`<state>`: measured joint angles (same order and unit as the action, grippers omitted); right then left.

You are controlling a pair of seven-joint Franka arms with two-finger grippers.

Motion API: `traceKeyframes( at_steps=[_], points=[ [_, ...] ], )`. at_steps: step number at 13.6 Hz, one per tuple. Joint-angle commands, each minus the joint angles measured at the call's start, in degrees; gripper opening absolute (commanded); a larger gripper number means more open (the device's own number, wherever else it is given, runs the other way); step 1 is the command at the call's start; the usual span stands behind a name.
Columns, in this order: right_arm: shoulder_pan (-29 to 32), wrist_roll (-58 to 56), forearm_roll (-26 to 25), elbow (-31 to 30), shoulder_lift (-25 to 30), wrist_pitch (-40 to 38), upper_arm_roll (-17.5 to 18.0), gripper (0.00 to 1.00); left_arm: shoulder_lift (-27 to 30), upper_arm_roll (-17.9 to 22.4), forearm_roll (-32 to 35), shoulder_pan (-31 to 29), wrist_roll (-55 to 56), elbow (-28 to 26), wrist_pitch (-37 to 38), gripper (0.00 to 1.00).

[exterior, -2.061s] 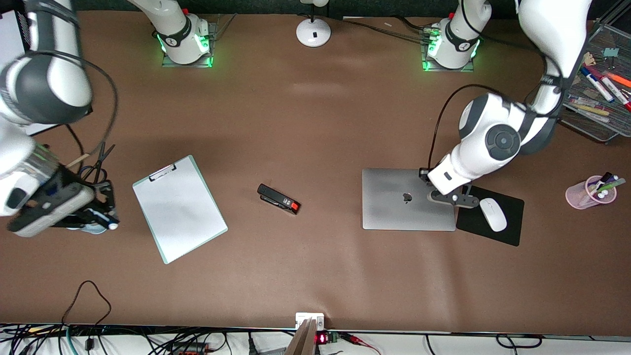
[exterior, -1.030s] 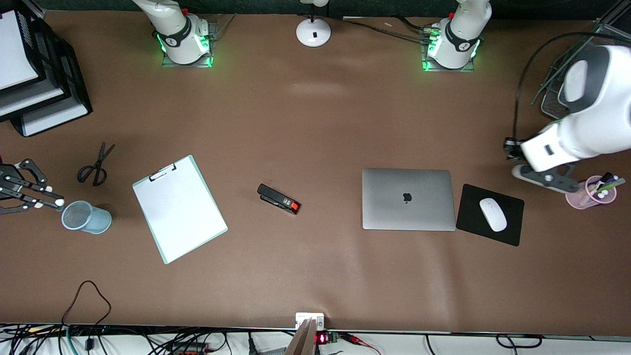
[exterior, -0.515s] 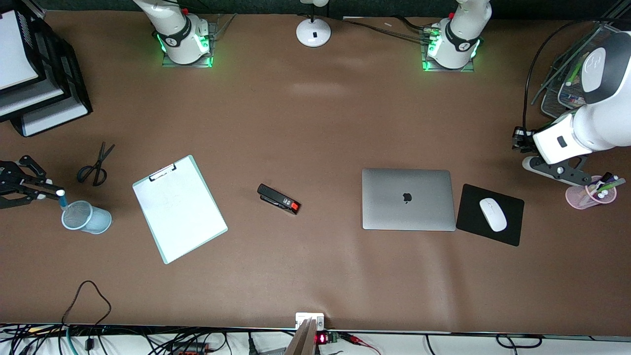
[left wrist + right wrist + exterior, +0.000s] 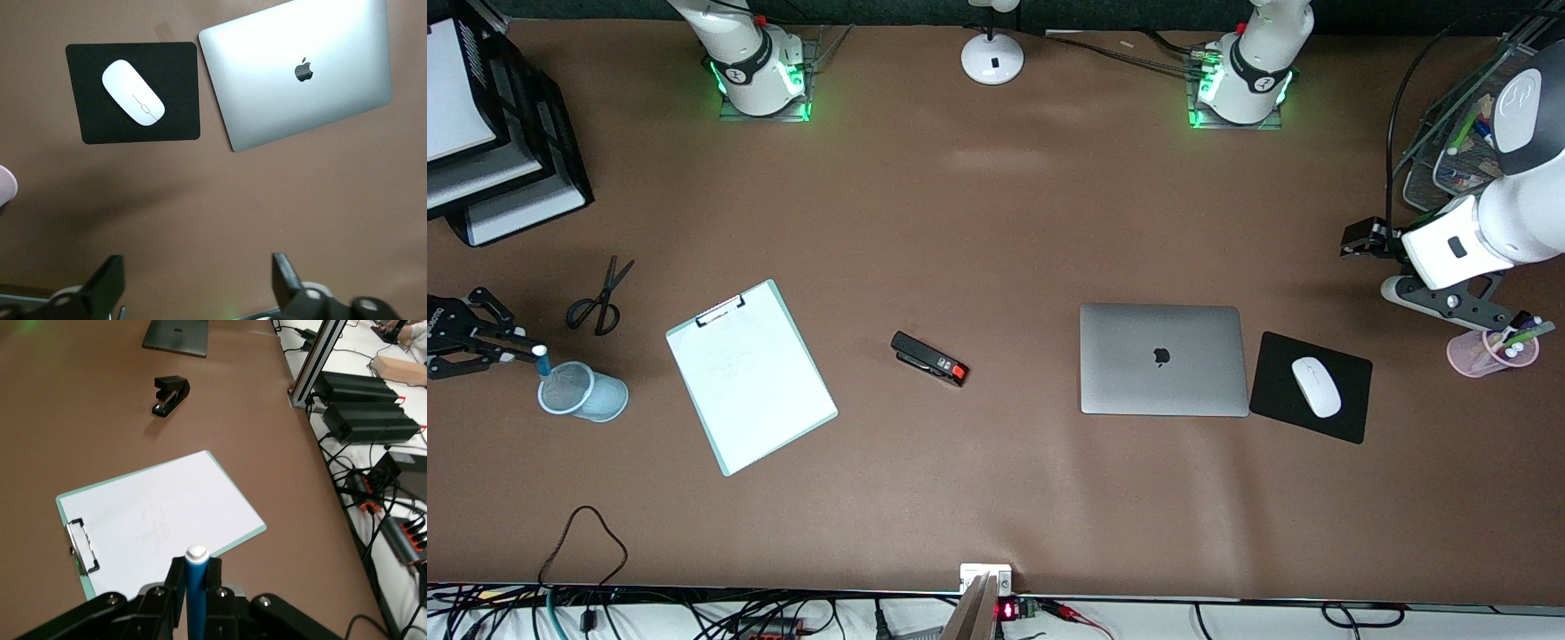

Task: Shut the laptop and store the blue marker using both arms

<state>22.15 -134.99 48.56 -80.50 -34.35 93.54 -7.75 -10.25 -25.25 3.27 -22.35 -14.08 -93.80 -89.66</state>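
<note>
So the laptop is shut flat on the table, lid down, apple logo up, with the black mouse pad and white mouse just beside it toward the left arm's end. The right gripper has its fingers pinched on the blue marker, held upright with the pale end up, right over the rim of the blue mesh pen cup; can't see anything in that cup. The left gripper hangs with jaws spread wide, nothing in them, next to the pink cup stuffed with white-tipped pens.
</note>
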Motion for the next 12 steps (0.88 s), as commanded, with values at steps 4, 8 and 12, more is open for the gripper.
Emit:
traceKeyframes(
  at_steps=[4, 8, 12],
  points=[
    [2.55, -3.43, 1.27, 2.1, -4.66, -1.09, 1.07, 0.0, -0.21, 0.02, -1.08, 0.29, 0.28, 6.7, 5.81, 1.0],
    [2.55, -5.54, 2.76, 4.2, -6.07, -0.64, 1.25, 0.0, 1.62, 0.72, -1.08, 2.56, 0.45, 5.74, 5.73, 1.0],
    [2.55, -8.17, 2.77, 5.88, -8.53, -0.64, 1.25, 0.01, 5.85, 13.52, -3.09, 11.78, -1.03, 2.57, 4.76, 1.0]
  ],
)
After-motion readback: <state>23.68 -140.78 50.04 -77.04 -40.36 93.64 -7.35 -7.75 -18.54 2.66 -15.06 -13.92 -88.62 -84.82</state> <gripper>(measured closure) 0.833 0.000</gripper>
